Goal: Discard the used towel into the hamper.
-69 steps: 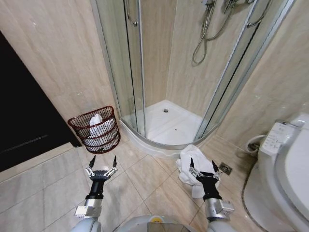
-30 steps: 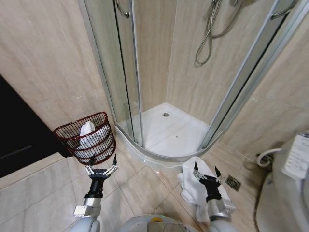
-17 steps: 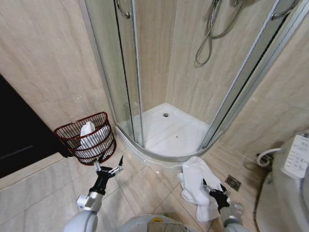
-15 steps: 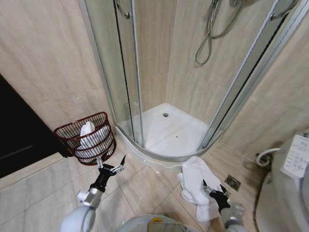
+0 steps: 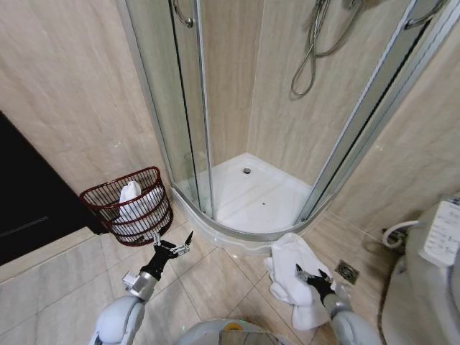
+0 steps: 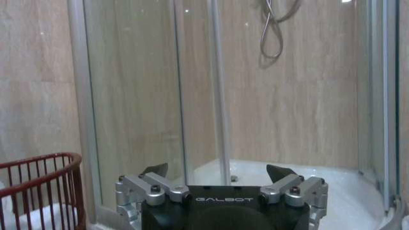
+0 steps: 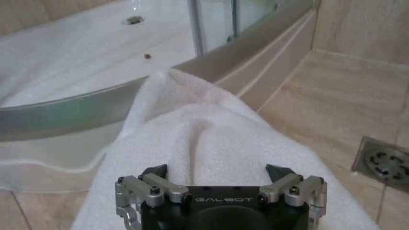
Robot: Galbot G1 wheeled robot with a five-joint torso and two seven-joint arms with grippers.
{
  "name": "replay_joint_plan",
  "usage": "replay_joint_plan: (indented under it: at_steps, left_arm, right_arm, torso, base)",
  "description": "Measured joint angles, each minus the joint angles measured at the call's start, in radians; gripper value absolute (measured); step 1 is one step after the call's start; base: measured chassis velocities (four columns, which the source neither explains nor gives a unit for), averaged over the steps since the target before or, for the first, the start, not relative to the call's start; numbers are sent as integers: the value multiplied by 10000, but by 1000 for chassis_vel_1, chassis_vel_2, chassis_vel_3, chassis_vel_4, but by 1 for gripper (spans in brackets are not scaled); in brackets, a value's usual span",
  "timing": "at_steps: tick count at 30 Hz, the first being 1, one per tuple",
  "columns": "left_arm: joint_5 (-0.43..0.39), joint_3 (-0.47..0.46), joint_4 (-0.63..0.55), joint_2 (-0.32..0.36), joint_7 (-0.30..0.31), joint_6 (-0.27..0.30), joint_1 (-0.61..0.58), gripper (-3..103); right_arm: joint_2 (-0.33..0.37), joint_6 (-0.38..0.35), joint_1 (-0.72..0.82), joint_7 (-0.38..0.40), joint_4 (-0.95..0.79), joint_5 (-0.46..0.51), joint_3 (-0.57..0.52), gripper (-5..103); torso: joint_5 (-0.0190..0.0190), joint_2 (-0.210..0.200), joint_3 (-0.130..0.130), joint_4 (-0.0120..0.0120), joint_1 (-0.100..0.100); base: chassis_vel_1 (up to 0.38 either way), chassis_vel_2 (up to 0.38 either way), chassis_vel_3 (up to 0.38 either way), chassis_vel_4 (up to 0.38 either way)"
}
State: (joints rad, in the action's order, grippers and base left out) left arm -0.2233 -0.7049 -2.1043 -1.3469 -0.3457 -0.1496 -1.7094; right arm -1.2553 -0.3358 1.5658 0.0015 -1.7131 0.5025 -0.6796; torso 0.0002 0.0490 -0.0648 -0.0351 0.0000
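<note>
Left of centre in the head view stands the hamper [image 5: 129, 206], a dark red open-weave basket on the tiled floor against the wall, already holding white cloth. Just below and right of it hangs the left gripper [image 5: 172, 242], jaws spread and empty, pointed toward the shower enclosure [image 5: 248, 190].

Lower right of centre lies the used towel [image 5: 291, 262], crumpled on the tiles with one edge draped against the curved shower sill [image 7: 211, 57]. The right gripper [image 5: 309, 274] is poised directly over it — jaws open, nothing held; in the right wrist view a raised fold sits just ahead of the fingertips.

Assessment: the towel looks soft, limp and light, possibly damp. It will sag and trail when lifted, so a pinch on the raised central fold should gather more cloth than an edge would.

Obstructions: the sill and glass door crowd the towel's far side. A floor drain [image 7: 386, 160] sits just beside it, and the toilet [image 5: 438, 266] occupies the right edge. Hamper and towel are well apart — open tile lies between.
</note>
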Motion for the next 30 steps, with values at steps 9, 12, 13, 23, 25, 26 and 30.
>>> replay_joint_plan:
  at_steps: [9,12,13,23,25,26,30]
  left_arm:
    - [-38,-83,-390,1,-180,-39,-92,100]
    - [18,-83,-459,-14,-202,-67,-136,100]
    - [54,-94,-506,-16,-210,-100,-157,100]
    - [120,-134,-738,-12,-214,-114,-192,100]
    - [169,-115,-751,-32,-214,-112,-190,100]
    - [169,-115,-751,-32,-214,-112,-190,100]
    - [216,-110,-751,-78,-210,-111,-198,100]
  right_arm:
    - [56,36,-779,-200,1409,12,391,100]
    - [78,17,-943,-210,1704,-42,440,100]
    - [98,31,-1080,-250,1962,-129,483,100]
    - [142,45,-1356,-682,2440,-261,490,100]
    - [146,46,-1415,-764,2526,-268,488,97]
    - [146,46,-1415,-764,2526,-268,488,97]
    - [146,150,-1539,-803,2760,-283,501,84]
  torso:
    - [-2,3,-1,3,0]
    - [-4,3,-1,0,0]
    - [-3,3,-1,1,0]
    - [-4,4,-3,3,0]
    - [-3,4,-3,3,0]
    - [-3,4,-3,3,0]
    - [-3,5,-3,2,0]
  base:
    - [0,0,0,0]
    - [0,0,0,0]
    - [0,0,0,0]
    - [0,0,0,0]
    - [0,0,0,0]
    - [0,0,0,0]
    - [0,0,0,0]
